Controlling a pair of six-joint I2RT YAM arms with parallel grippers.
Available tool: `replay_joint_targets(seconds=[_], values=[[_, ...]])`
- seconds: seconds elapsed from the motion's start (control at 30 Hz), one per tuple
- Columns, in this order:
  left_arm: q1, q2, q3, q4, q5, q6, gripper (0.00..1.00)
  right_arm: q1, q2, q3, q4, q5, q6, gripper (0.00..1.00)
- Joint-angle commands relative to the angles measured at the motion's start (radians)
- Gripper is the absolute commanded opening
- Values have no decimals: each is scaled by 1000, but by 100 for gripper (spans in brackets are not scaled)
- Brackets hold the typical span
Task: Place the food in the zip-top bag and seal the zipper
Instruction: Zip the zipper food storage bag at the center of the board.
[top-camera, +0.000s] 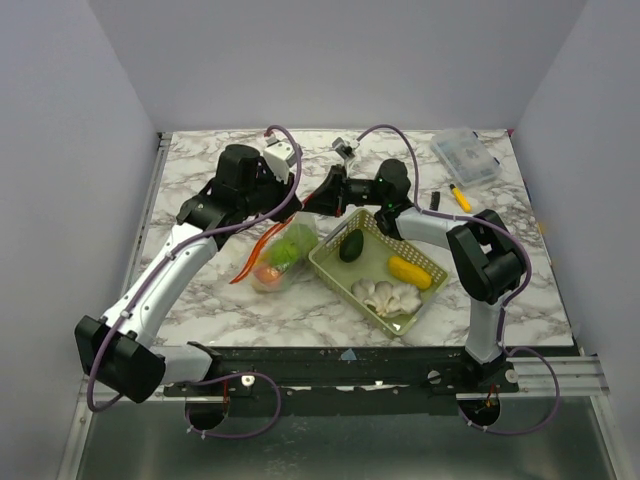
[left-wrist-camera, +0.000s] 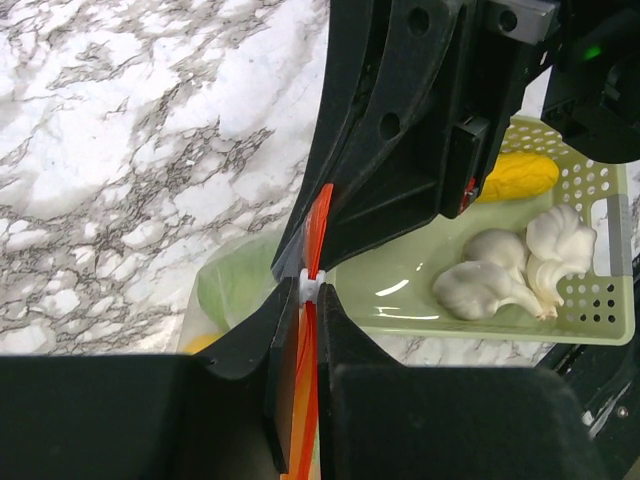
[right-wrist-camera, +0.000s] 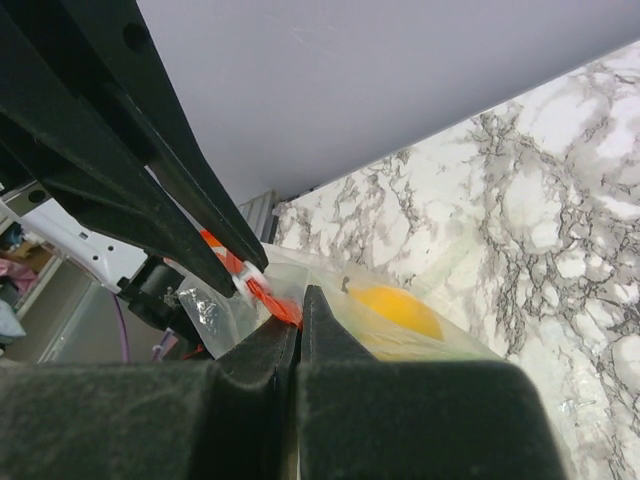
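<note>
left gripper (left-wrist-camera: 309, 305) | pinching zipper (left-wrist-camera: 321, 225); right gripper (right-wrist-camera: 299, 305) | pinching zipper (food (top-camera: 292, 244) inside)

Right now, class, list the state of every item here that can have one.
left pincer: shut on zipper
right pincer: shut on zipper
zipper: pinched by both; sealed or not, cannot tell
zip-top bag: holds green and red food
basket: upright, partly filled
clear box: lid on

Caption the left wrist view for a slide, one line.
Left gripper shut on the orange-red zipper by its white slider, basket of toy food beyond.
</note>
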Motion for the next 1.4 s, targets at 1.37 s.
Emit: replay_joint_targets(seconds=[1.37], values=[[6,-533,-280,-313,-526,-77,0,-14,44,104,-265,493,-80,0]])
